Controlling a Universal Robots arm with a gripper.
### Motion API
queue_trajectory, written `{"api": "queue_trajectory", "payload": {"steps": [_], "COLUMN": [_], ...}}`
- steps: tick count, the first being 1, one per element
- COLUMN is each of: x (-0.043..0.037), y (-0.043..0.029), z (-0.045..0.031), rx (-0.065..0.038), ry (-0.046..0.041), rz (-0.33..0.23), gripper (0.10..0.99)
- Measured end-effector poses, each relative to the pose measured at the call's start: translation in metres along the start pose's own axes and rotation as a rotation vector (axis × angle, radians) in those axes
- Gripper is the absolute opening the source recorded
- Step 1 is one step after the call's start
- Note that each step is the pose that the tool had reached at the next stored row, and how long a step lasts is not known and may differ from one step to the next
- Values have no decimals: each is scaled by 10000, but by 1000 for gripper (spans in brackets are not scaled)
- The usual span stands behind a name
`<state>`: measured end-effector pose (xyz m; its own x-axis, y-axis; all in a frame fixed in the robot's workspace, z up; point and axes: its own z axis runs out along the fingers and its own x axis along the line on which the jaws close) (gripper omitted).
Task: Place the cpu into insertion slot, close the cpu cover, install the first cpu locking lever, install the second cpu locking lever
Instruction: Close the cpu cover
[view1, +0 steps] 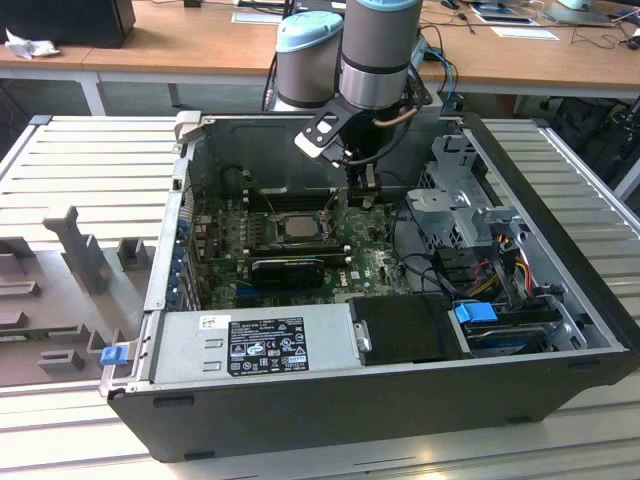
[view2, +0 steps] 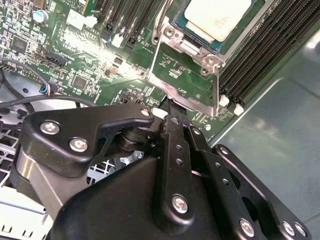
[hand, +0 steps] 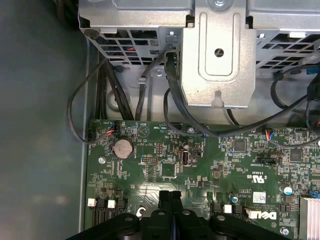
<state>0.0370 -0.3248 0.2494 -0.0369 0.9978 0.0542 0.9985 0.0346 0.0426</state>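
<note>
pale silvery-beige square cpu (view2: 217, 17)

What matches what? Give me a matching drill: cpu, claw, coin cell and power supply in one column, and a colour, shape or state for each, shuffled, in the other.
Column one:
1 cpu
2 claw
3 coin cell
4 power supply

Column two:
a silver, round
b grey box, black label
c pale, square
d black, shut

Pairs: 1-c; 2-d; 3-a; 4-b
</note>
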Motion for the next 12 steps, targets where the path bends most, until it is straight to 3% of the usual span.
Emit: {"api": "queue_trajectory", "payload": {"steps": [12], "x": [2], "y": [-56], "z": [-2], "rx": [0], "ry": [0], "rz": [0], "gripper": [106]}}
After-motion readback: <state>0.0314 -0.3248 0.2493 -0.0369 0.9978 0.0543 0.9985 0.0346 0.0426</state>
